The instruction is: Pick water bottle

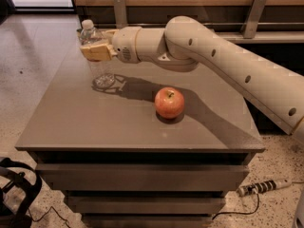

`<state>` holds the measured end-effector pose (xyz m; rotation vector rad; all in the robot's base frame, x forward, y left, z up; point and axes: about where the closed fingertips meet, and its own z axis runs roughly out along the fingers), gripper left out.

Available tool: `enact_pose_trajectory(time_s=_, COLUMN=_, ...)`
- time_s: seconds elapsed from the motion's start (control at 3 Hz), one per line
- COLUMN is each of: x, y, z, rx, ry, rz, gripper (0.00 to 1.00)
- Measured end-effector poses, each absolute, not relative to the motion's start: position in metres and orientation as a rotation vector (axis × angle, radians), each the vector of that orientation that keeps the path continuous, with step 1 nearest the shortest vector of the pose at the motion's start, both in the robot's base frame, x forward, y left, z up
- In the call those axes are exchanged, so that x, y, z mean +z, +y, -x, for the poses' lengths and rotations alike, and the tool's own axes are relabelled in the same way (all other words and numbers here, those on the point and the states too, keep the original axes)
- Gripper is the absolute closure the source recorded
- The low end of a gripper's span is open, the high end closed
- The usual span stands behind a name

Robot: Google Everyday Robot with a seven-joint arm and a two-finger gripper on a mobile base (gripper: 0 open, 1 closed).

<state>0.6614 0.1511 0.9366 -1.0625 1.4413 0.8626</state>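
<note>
Obs.: gripper [97,52] is over the far left corner of the tabletop [95,127], with the arm [213,56] reaching in from the right edge. The jaws are closed around the upper body of the water bottle [101,73], just under its shoulder. A tan finger pad crosses the front, and the white cap stands clear above it.

Water bottle: upright near the far left corner. Its base appears to rest on the surface, or barely off it (cannot separate the two; the clear plastic and its shadow merge there).

Apple [169,102]: near the middle of the tabletop, toward the right edge, well apart from the bottle and untouched.

Progress, as a judgement: approach and grasp look done, and the lift is not yet evident. Remaining is to raise the bottle straight up off the table with the grip held.
</note>
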Motion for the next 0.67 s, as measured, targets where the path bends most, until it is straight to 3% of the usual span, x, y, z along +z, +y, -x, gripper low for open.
enact_pose_trajectory(time_s=0.67, x=0.984, y=0.137, z=-0.643, rx=0.805, ry=1.324, rz=1.059, gripper=1.0)
